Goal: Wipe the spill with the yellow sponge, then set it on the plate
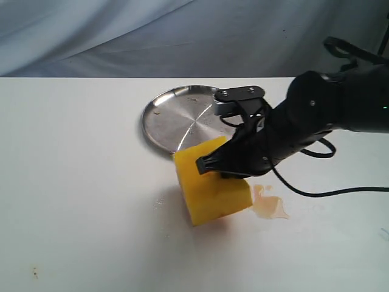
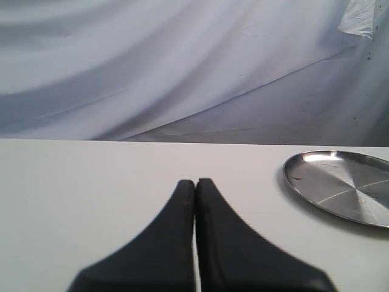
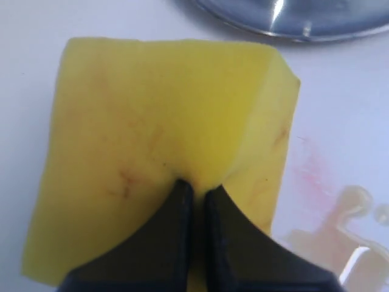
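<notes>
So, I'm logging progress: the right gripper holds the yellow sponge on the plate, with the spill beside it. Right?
Not quite. The right gripper holds the yellow sponge above the table, just off the plate, not on it; the spill is beside it. The exterior view shows this.

- plate: shiny metal, fine radial brush lines, light scratches
- yellow sponge: matt, soft foam, faintly stained
- spill: glossy, wet, translucent
- bench: smooth matt white
- fingers: matt black, plastic-looking
- backdrop: creased pale cloth
</notes>
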